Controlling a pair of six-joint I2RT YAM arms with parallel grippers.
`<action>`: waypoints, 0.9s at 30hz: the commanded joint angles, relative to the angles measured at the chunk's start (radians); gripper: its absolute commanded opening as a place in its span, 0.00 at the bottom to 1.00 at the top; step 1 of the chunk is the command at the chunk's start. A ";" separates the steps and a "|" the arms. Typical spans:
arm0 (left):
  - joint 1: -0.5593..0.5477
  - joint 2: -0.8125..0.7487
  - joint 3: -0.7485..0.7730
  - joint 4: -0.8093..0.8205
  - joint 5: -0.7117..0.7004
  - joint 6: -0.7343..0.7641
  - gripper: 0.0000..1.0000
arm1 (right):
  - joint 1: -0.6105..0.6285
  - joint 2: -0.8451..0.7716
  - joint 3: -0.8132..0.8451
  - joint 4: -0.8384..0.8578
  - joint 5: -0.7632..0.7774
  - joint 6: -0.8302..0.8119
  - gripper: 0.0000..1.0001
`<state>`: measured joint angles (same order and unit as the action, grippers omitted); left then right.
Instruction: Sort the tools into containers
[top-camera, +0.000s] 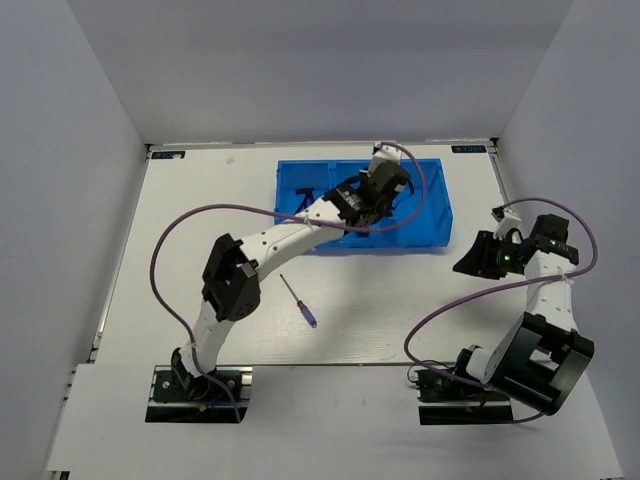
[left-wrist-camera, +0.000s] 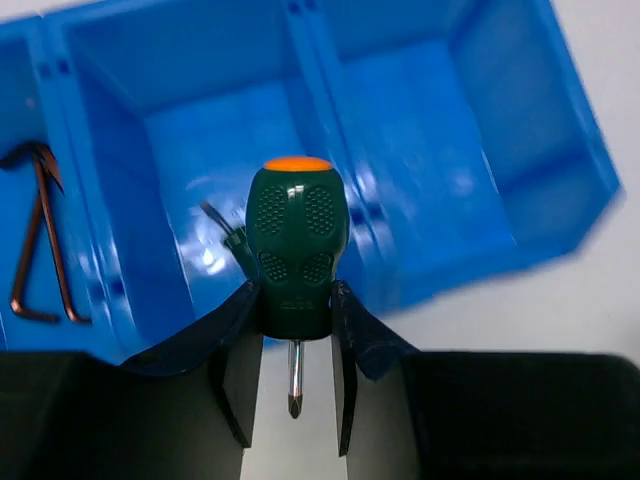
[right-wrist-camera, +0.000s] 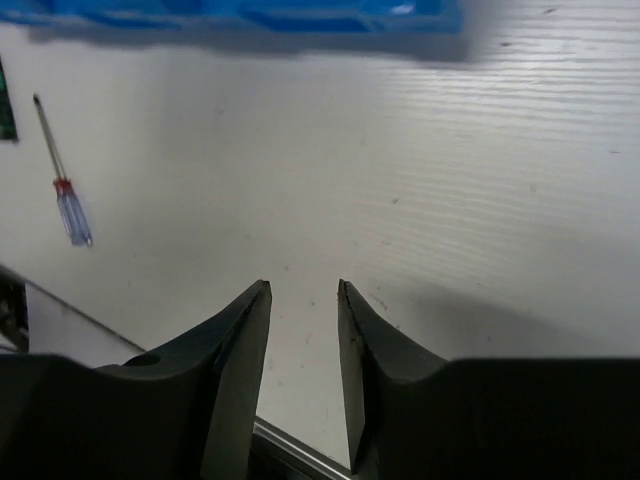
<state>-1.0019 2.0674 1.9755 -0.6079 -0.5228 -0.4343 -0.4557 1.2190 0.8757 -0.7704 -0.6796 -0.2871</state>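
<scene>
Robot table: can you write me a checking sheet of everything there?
Surface: white table.
Job's things: blue tray at the far side; hex keys in its left-end compartment; blue-handled screwdriver loose on the table.
Clutter: nothing seen.
End effectors: left end effector clamps a green-handled screwdriver above the tray; right end effector open, empty, over the table.
Cables: purple cables loop from each arm; the left one crosses over the tray.
Surroundings: plain pale walls.

My left arm (top-camera: 290, 230) reaches far forward, left fingers (left-wrist-camera: 225, 325) clamping green screwdriver (left-wrist-camera: 297, 260) between them. Right arm (top-camera: 545, 290) folded; right fingers (right-wrist-camera: 240, 350) slightly parted.
</scene>
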 joint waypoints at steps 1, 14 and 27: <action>0.052 0.101 0.141 -0.065 -0.028 0.040 0.09 | 0.018 -0.058 -0.032 -0.108 -0.133 -0.238 0.39; 0.117 0.166 0.243 -0.076 0.046 0.065 0.75 | 0.273 -0.092 0.003 -0.178 -0.224 -0.397 0.56; 0.140 -0.687 -0.498 -0.185 -0.109 -0.194 0.29 | 1.047 0.063 -0.063 0.293 0.194 0.012 0.42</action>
<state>-0.8871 1.6344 1.6405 -0.7162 -0.5365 -0.4892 0.4831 1.2278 0.8345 -0.6556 -0.6369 -0.4309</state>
